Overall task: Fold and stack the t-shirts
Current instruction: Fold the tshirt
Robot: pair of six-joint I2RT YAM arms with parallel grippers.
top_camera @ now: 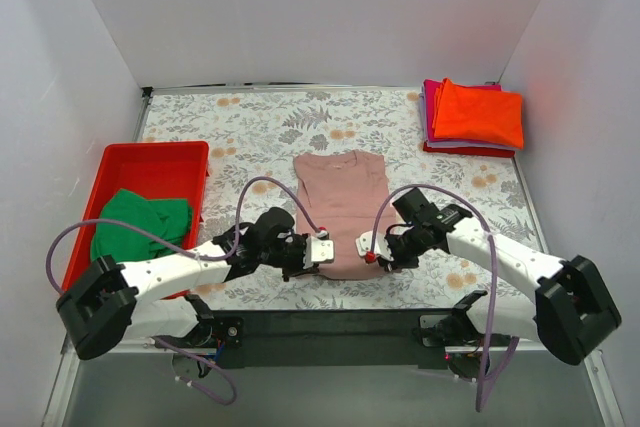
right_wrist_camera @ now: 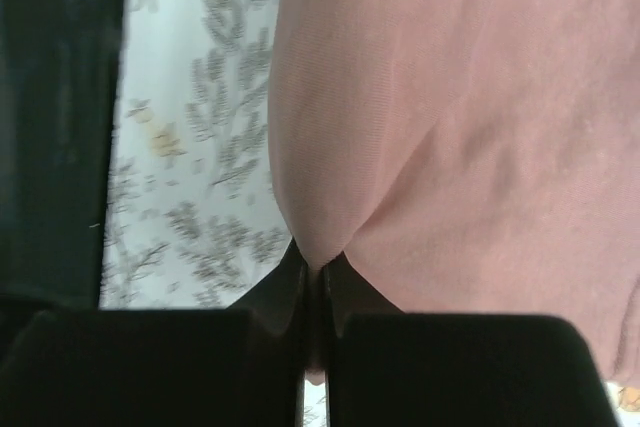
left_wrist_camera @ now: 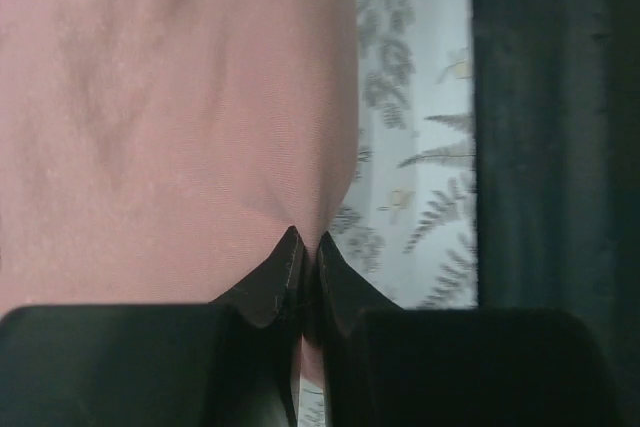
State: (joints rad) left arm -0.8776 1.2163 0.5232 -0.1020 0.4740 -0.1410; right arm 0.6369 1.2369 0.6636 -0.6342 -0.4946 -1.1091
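Both arms reach low over the table from their bases, elbows out to the sides. The left arm [top_camera: 170, 272] angles rightward and the right arm [top_camera: 500, 252] leftward, so the left gripper [top_camera: 322, 250] and right gripper [top_camera: 368, 251] point toward each other, close together. Each has its jaws pressed together, pinching the near edge of the pink t-shirt [top_camera: 340, 197].

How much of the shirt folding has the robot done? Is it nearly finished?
A stack looks done: the orange shirt lies folded on the magenta shirt, far right. In hand now is the pink shirt, with the left hand and right hand each pinched shut on a near corner. The green shirt sits crumpled in the red tray, not yet folded.
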